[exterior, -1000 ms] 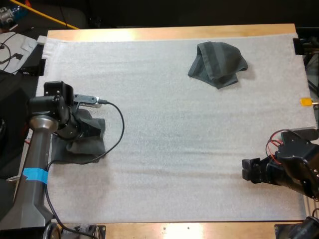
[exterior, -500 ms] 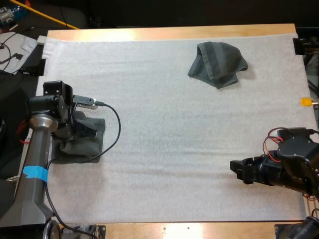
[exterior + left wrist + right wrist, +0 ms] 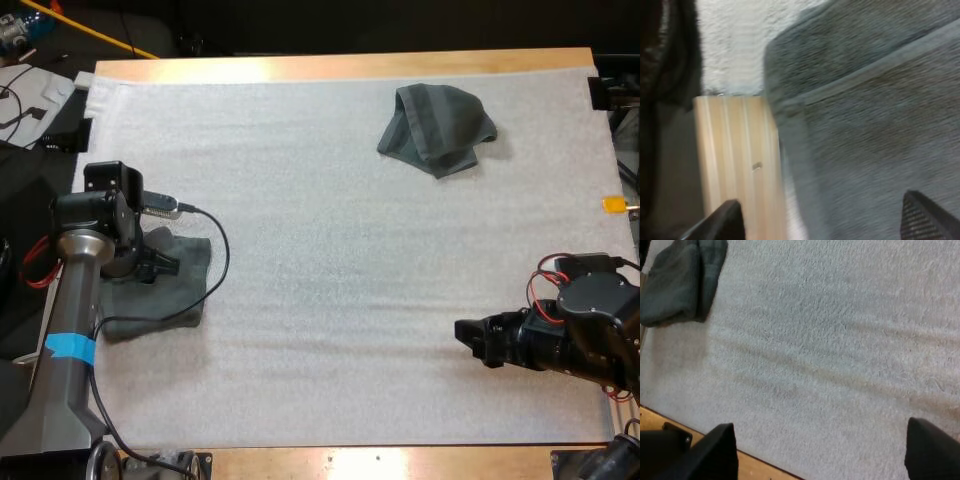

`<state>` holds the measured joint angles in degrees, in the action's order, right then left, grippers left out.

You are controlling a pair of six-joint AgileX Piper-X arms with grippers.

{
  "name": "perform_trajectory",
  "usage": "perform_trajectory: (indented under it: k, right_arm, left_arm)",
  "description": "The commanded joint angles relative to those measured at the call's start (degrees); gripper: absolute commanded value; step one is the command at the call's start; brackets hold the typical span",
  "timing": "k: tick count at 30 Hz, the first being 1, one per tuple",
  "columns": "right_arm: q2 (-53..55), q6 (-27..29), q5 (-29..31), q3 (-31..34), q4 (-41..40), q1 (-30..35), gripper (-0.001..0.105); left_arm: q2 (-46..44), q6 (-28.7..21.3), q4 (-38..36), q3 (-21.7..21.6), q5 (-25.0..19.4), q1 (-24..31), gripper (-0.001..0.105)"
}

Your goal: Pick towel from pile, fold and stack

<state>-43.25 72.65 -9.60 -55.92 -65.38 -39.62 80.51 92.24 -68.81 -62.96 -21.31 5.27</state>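
Observation:
A dark grey-green folded towel point(image 3: 172, 295) lies at the mat's left edge. My left gripper point(image 3: 158, 267) hovers right over it, open. In the left wrist view its fingers point(image 3: 722, 223) stand wide apart above the towel's point(image 3: 865, 125) flat layers and hem, next to the wooden table edge. A crumpled towel point(image 3: 437, 128) sits at the far right of the mat. My right gripper point(image 3: 472, 340) is low at the near right, pointing left, open over bare mat point(image 3: 840, 340) with nothing between its fingers. The right wrist view has the folded towel point(image 3: 682, 282) far ahead.
The white mat point(image 3: 320, 230) covers most of the wooden table point(image 3: 350, 65). A strip of bare wood point(image 3: 735, 160) runs beside the folded towel at the left edge. Papers and cables lie off the table at the far left.
My left gripper has opened and let go of the folded towel, which now lies flatter on the mat. My right gripper has slid a little to the left.

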Motion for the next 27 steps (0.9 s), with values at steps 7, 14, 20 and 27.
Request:
perform_trajectory:
  k: [7, 14, 20, 27]
  right_arm:
    - [0.0, 0.8, -0.2, -0.4, 1.3, 0.0, 0.067]
    - [0.3, 0.7, -0.8, -0.2, 1.5, 0.0, 0.067]
    - [0.3, 0.3, -2.1, -0.4, 2.5, 0.0, 0.067]
    - [0.3, -0.3, -2.9, -0.3, 3.4, -0.1, 0.067]
  left_arm:
    - [1.0, 2.5, 5.7, 3.4, 12.8, 0.9, 0.063]
    - [1.2, 2.6, 7.8, 5.6, 14.3, 1.6, 0.062]
    - [3.8, 3.2, 11.0, 9.0, 16.1, 2.8, 0.062]
    - [8.8, 3.3, 12.4, 11.0, 18.2, 2.9, 0.062]
